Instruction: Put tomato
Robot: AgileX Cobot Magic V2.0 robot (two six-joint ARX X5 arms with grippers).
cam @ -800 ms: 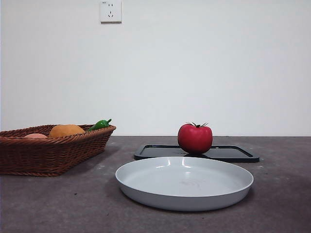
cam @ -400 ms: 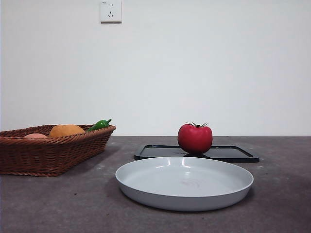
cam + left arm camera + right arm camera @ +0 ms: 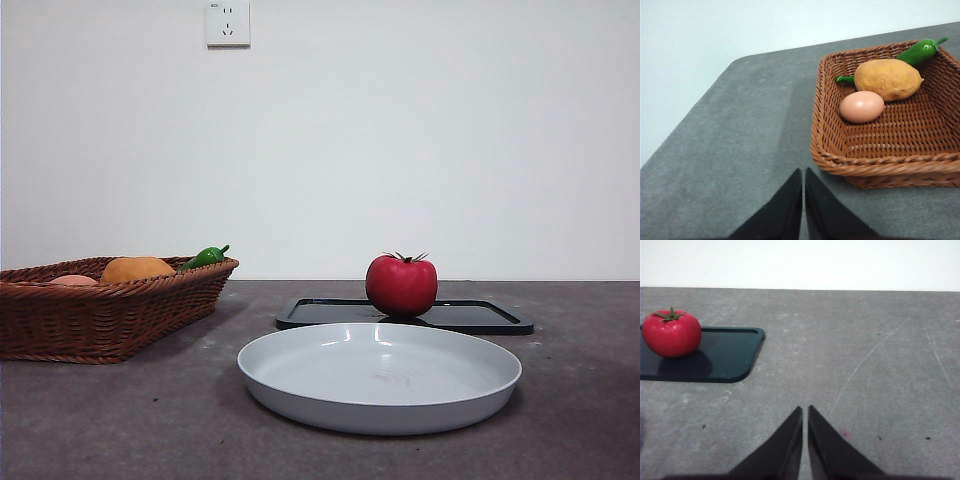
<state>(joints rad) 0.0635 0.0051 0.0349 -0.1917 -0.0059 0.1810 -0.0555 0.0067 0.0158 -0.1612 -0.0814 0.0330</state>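
The tomato (image 3: 401, 286), glossy red with a dark green calyx, stands on a flat black tray (image 3: 470, 316) behind a wide grey plate (image 3: 380, 375). The right wrist view shows the same tomato (image 3: 671, 333) on the tray (image 3: 725, 357), well off from my right gripper (image 3: 805, 412), whose jaws are shut on nothing over bare table. My left gripper (image 3: 803, 175) is shut and empty too, hovering over the grey table just short of the wicker basket (image 3: 875, 160). Neither arm shows in the front view.
The brown wicker basket (image 3: 100, 305) at the left holds an orange lumpy fruit (image 3: 888, 79), a pale egg (image 3: 861, 106) and a green pepper (image 3: 917, 51). A wall socket (image 3: 228, 22) sits high on the white wall. The table's edge (image 3: 695, 107) runs near the basket.
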